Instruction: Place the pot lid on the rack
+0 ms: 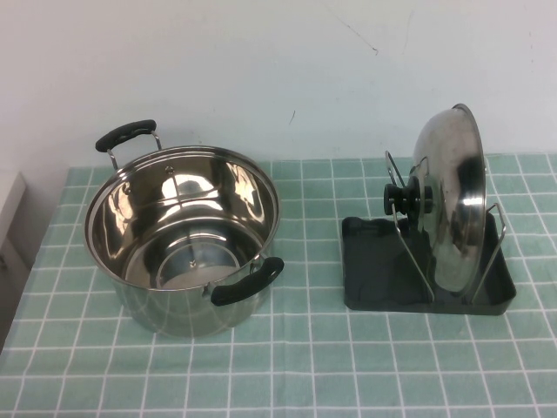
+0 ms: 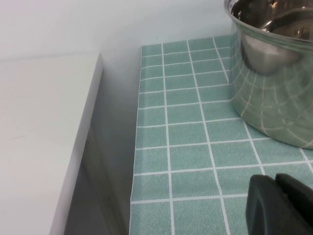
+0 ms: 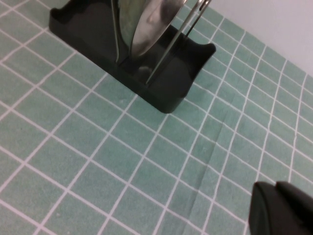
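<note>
The shiny steel pot lid (image 1: 452,196) stands on edge between the wire loops of the dark grey rack (image 1: 365,283) at the right of the table, its black knob (image 1: 402,198) pointing left. The lid's lower edge (image 3: 146,29) and the rack (image 3: 161,81) also show in the right wrist view. Neither arm shows in the high view. My left gripper (image 2: 275,182) is shut and empty, low over the cloth near the pot. My right gripper (image 3: 276,188) is shut and empty, apart from the rack.
A deep steel pot (image 1: 183,248) with two black handles stands open at the left; its wall shows in the left wrist view (image 2: 274,93). A white cabinet (image 2: 44,127) borders the table's left edge. Green checked cloth (image 1: 305,366) covers the table.
</note>
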You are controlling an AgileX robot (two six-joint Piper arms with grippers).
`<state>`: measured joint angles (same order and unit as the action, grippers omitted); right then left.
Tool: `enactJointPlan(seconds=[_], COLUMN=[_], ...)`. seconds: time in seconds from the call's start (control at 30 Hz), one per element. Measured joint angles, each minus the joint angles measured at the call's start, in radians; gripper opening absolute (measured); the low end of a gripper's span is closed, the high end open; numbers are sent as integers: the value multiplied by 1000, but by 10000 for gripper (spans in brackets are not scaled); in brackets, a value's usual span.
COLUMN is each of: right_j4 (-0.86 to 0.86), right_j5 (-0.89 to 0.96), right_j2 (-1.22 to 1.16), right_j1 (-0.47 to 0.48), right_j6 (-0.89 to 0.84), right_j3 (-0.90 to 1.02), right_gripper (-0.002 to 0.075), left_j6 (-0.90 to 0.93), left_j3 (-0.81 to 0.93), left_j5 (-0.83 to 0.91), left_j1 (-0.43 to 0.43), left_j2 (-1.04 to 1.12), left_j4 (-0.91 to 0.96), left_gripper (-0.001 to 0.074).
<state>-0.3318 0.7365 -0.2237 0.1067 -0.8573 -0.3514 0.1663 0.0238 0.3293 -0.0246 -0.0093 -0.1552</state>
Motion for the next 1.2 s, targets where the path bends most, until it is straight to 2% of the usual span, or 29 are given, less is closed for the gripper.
enactJointPlan(seconds=[0.83,1.1,1.2], right_j4=[0,16,97], right_j5=[-4,-263,-385], right_j2=[12,118,168], right_j1=[-2,-10,-10], right_j6=[0,12,103], right_j3=[2,138,228], right_gripper=[-2,-2,-2], left_j6=[0,0,-4], left_j3=[-2,-2,-2], left_j5=[5,5,5], left_j1=[0,0,0], left_j2=[-2,-2,-2], left_j4=[0,0,0], left_gripper=[-2,-3,-3])
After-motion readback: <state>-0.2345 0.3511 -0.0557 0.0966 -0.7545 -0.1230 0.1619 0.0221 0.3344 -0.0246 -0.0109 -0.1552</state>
